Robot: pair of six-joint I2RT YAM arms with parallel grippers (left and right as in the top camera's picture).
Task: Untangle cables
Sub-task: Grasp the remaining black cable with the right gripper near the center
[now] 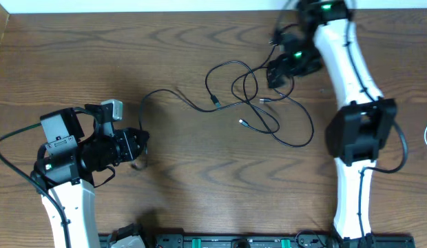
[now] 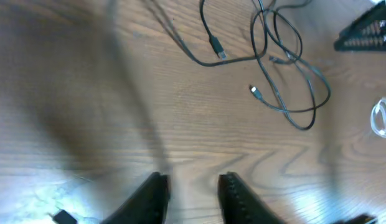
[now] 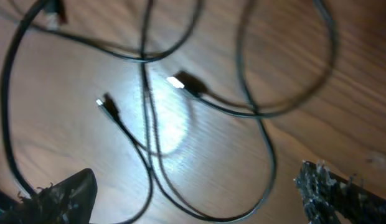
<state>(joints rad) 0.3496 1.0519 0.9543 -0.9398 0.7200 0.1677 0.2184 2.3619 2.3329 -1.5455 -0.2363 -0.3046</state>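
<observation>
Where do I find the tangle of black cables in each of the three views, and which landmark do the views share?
Overhead: cable tangle centre-right, just below-left of the right gripper.
Left wrist: upper right.
Right wrist: across most of the frame.
Shared landmark: the right gripper, beside the tangle in every view.

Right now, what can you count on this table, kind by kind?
Arms: 2, left arm, right arm
Plugs clearly seen: 3
White loop: 1
Total: 6
The cables overlap too much to count.
</observation>
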